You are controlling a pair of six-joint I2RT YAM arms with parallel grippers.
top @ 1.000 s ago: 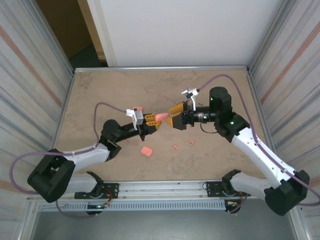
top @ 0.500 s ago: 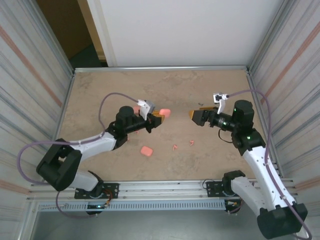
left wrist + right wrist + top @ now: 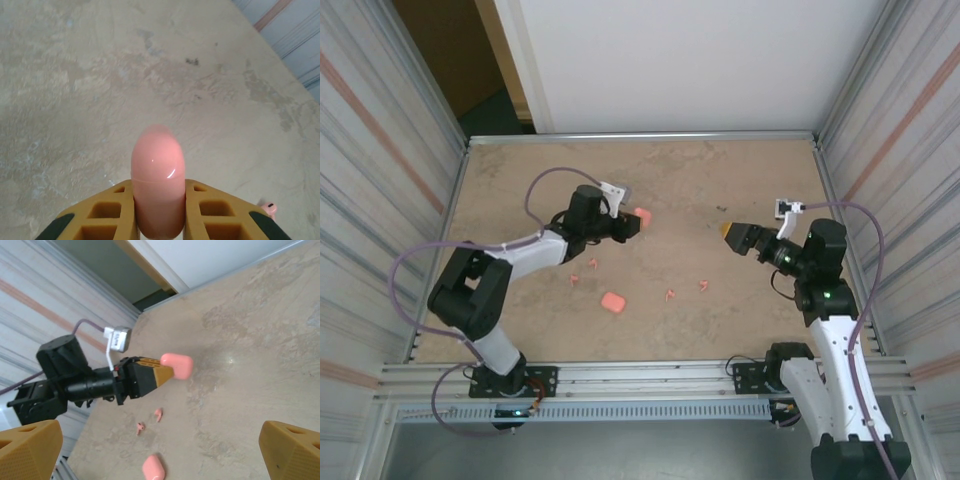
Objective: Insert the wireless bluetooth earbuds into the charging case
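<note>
Earbuds (image 3: 670, 295): lying scattered on the worktop (image 3: 520, 180), lower centre.
Left tool (image 3: 630, 223): gripping a pink case (image 3: 642, 215), centre left.
Right tool (image 3: 733, 231): gaping wide, centre right.

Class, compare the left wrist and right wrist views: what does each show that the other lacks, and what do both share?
Left wrist, not right: the seam line across the pink rounded plastic charging case. Right wrist, not left: the open right pincer, the left arm's black links, a second pink rounded case lying on the beige mottled table. Shared: that first case clamped in the left pincer.
</note>
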